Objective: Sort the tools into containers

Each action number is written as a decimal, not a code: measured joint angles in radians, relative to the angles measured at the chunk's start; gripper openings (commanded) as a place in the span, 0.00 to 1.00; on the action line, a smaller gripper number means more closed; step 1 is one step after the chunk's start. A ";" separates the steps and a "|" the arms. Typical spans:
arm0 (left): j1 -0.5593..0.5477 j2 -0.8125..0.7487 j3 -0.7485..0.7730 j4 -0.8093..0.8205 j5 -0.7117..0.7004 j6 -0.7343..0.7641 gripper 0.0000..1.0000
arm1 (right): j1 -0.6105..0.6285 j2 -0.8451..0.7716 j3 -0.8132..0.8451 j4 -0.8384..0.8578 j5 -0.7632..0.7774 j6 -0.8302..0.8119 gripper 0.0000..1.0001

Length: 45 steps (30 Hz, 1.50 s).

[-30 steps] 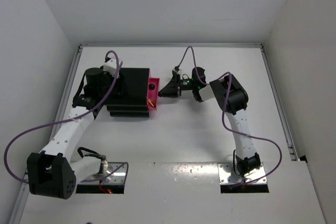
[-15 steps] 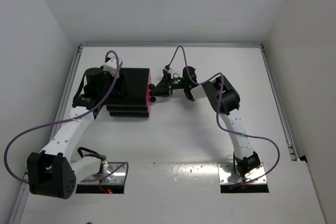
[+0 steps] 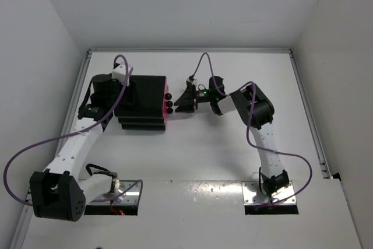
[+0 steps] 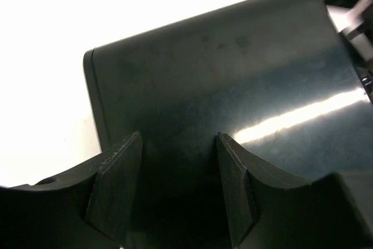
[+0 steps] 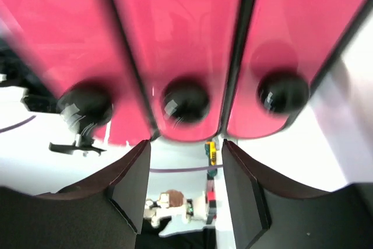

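The black drawer unit (image 3: 140,100) lies on the table with its three magenta-pink drawers (image 3: 165,104) facing right, all pushed in. In the right wrist view the drawer fronts (image 5: 175,27) fill the top, and the middle black knob (image 5: 185,100) is just ahead of my right gripper (image 5: 185,150). That gripper (image 3: 179,102) is open, empty and a little clear of the knobs. My left gripper (image 3: 124,94) is open over the unit's black top (image 4: 233,74), its fingers (image 4: 116,185) apart with nothing between them. No tools are in view.
The white table (image 3: 233,155) is walled by white panels on the left, back and right. Purple cables loop from both arms. The arm bases (image 3: 268,193) sit at the near edge.
One second ago a drawer stood open with a yellow-handled tool inside. My right gripper pushed it shut, then backed off slightly to the right. The left arm shifted a little.
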 measured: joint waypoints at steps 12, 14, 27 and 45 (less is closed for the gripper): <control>0.100 -0.019 0.115 -0.133 -0.060 -0.036 0.60 | -0.205 -0.336 -0.196 -0.095 -0.050 -0.160 0.52; 0.122 -0.026 0.110 -0.136 -0.087 -0.044 0.60 | -0.201 -0.374 -0.175 -0.266 -0.037 -0.281 0.52; 0.257 0.039 0.090 -0.163 -0.071 -0.056 0.58 | -0.087 -0.342 0.142 -0.948 0.103 -0.803 0.53; 0.264 0.053 0.043 -0.156 -0.028 -0.051 0.56 | -0.023 -0.200 0.175 -0.763 0.060 -0.613 0.56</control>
